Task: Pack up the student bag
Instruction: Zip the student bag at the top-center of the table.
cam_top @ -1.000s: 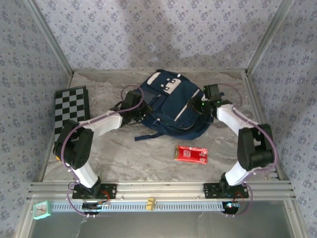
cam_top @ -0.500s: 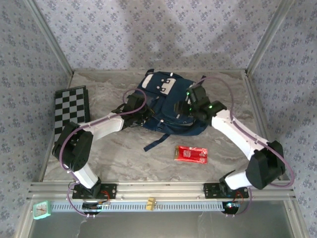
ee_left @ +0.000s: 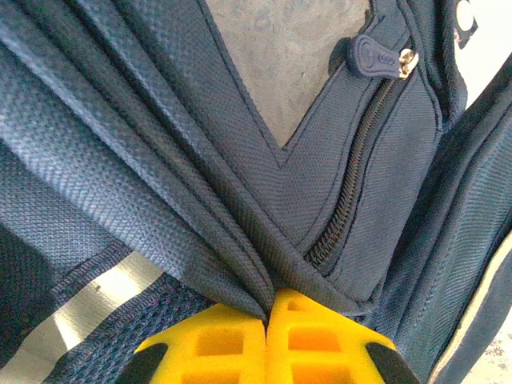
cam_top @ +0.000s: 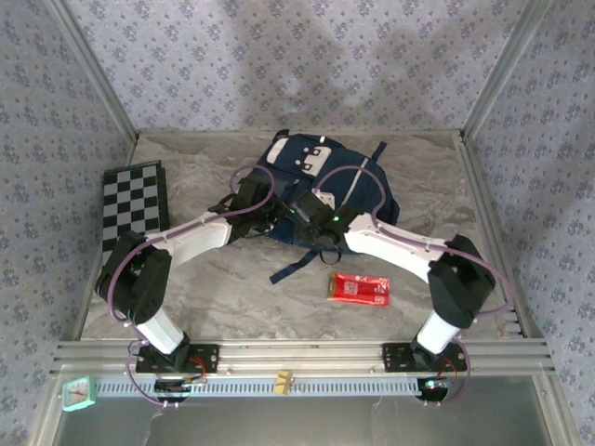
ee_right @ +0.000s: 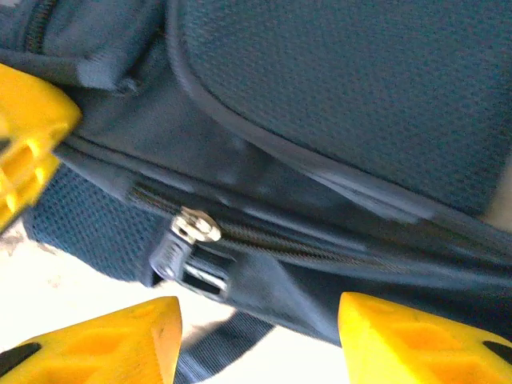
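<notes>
Nearest, a flat red packet [cam_top: 359, 289] lies on the grey marbled bench [cam_top: 223, 288]. Beyond it, the left gripper [ee_left: 266, 320] is clamped on a fold of the student bag [cam_top: 325, 181], mid-bench, coarse woven navy. The right gripper [ee_right: 256, 320] has its yellow jaws apart, facing a metal zipper pull [ee_right: 188, 244]. Floral wallpaper [cam_top: 279, 65] lines the walls behind.

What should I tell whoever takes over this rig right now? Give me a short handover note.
Left tool: shut, pinching navy fabric of the student bag beside a zipper.
Right tool: open, jaws either side of a zipper pull, not gripping it.
Bag lies mid-way across the table; the red packet lies in front of it, the checkerboard at the left edge.
Done: bag pinned.
Left: pull that zipper open, then probably load the loose items.
</notes>
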